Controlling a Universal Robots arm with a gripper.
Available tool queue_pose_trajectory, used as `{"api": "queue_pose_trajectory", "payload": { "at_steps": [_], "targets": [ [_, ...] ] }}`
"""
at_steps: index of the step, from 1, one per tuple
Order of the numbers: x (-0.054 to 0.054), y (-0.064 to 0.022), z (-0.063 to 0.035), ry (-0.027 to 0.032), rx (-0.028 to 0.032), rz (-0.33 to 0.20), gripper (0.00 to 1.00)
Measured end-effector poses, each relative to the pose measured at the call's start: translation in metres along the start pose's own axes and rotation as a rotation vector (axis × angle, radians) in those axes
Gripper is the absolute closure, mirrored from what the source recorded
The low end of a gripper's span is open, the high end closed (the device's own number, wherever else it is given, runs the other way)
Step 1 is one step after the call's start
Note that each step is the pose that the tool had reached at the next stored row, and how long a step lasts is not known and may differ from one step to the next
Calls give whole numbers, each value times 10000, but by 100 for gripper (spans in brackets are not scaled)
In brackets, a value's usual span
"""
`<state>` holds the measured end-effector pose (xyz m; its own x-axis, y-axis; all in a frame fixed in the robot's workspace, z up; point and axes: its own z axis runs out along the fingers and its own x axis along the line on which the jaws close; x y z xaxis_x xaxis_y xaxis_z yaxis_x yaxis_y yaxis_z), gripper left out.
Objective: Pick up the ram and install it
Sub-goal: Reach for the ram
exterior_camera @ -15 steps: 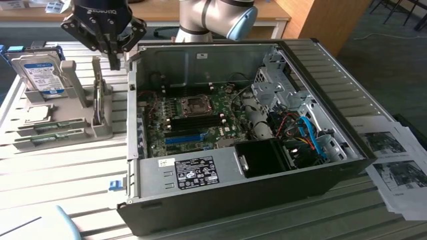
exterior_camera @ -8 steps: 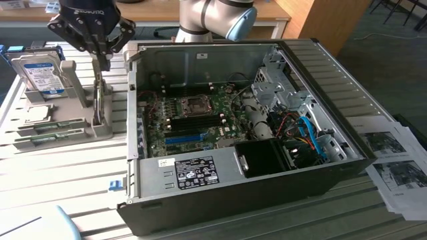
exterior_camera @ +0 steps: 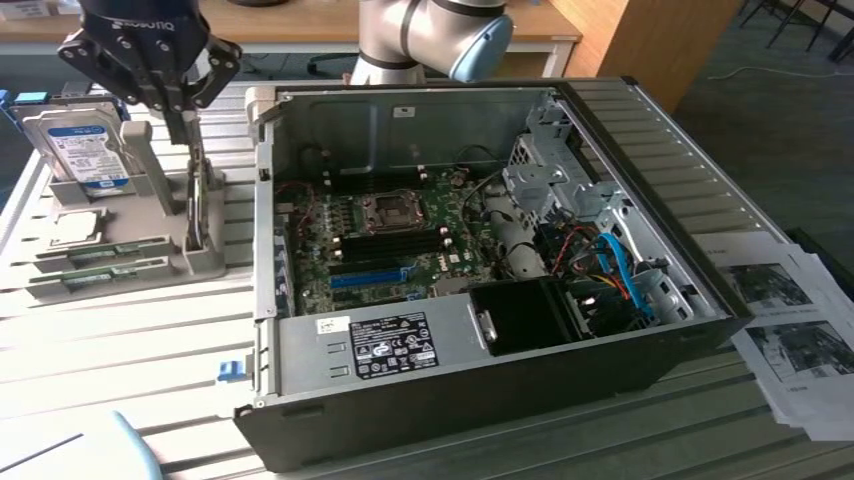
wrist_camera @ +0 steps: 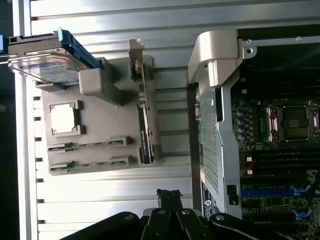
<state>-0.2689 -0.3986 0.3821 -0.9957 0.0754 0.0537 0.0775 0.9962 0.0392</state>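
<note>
1. Grey holder (exterior_camera: 127,268) keeps the ram (exterior_camera: 200,205) standing on edge, beside the computer case (exterior_camera: 467,400).
2. Gripper (exterior_camera: 178,110) hovers above it, clenched on nothing.
3. Lowered clenched, it could strike and crack the stick.

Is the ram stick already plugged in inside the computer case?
No, the ram stands on edge in the grey holder outside the open computer case.
</note>
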Motion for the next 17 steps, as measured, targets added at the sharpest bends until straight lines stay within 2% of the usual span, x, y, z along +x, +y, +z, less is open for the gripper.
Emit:
{"api": "queue_pose_trajectory", "payload": {
  "at_steps": [3,13,15,17],
  "targets": [
    [55,-5,5,20,1,0,91],
    [66,-5,5,18,2,2,91],
    [83,-7,6,-29,-2,-2,91],
    [112,-9,8,-122,-9,-6,91]
  ]
}}
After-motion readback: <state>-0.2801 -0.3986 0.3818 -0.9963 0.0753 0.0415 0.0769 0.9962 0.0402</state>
